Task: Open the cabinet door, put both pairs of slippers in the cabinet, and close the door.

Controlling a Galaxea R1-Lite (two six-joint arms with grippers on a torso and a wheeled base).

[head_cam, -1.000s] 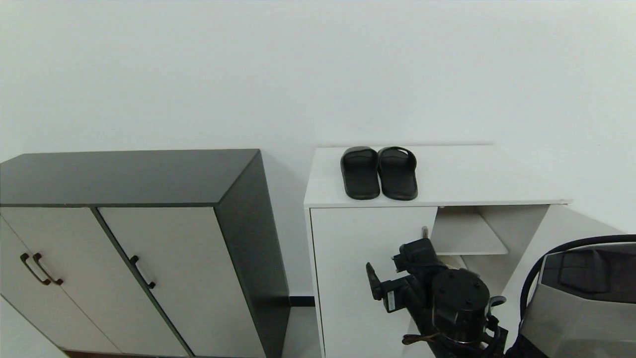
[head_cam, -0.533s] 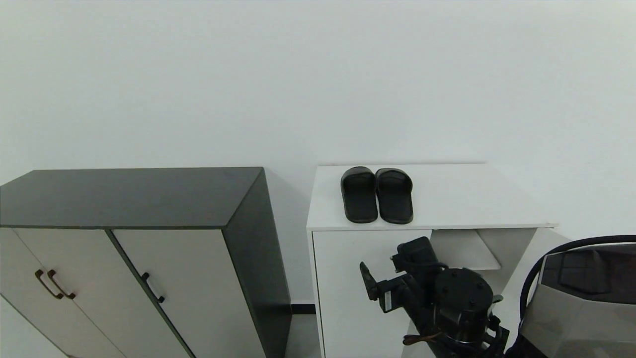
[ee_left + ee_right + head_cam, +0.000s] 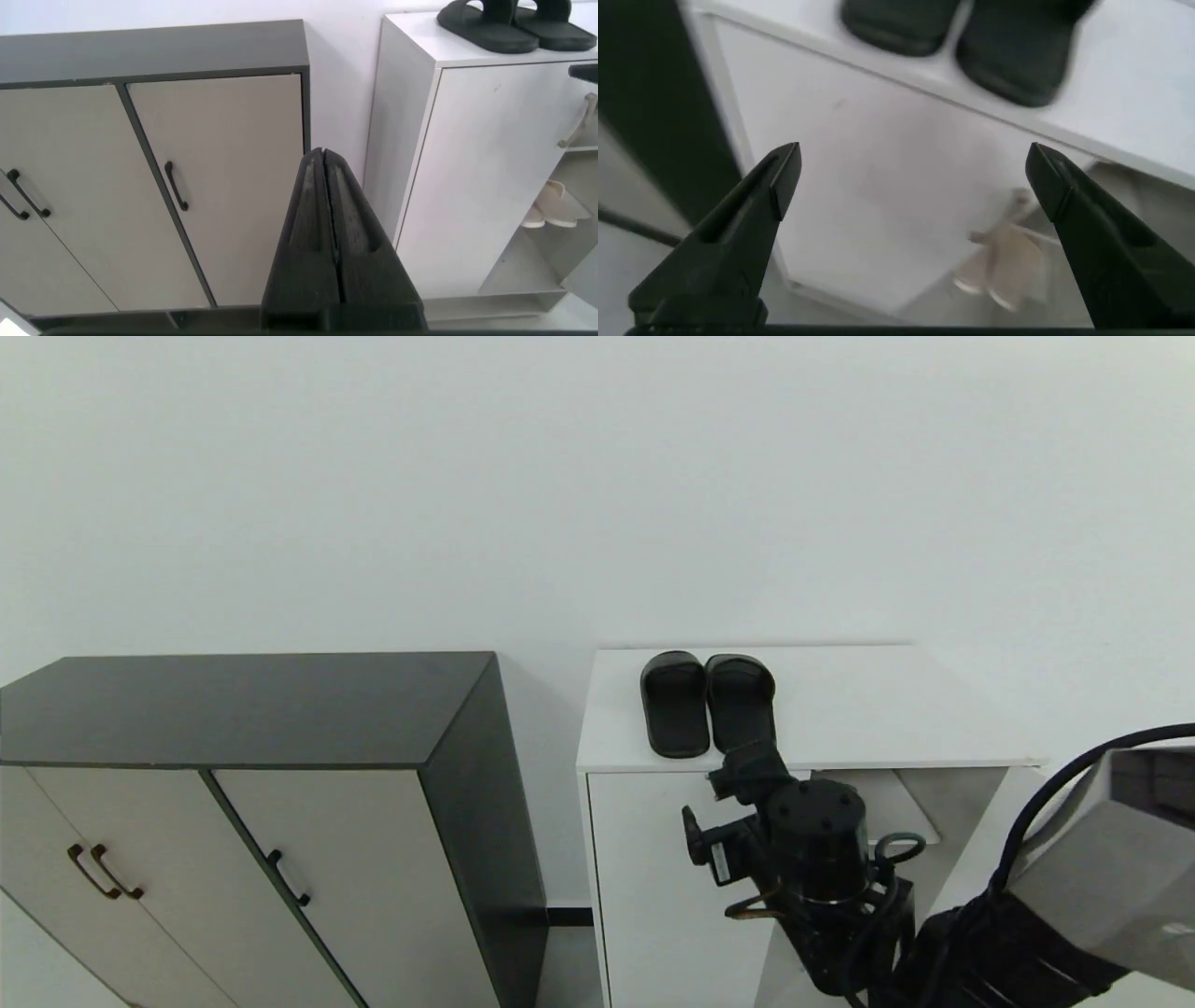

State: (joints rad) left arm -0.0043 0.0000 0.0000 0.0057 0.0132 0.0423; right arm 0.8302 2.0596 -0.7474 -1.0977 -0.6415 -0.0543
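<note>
Cabinet: open on its right side.
White slippers: inside, likely done.
Black slippers: on the cabinet top, not yet stowed.
Right gripper: fingers wide, near black slippers.
Left gripper: fingers together, empty.

SUPPORT: white cabinet, flat top | ON TOP: pair of black slippers, side by side, touching, on left half of top, reaching its front edge | INSIDE: inner shelf in the open compartment, carrying a pair of light slippers
</note>
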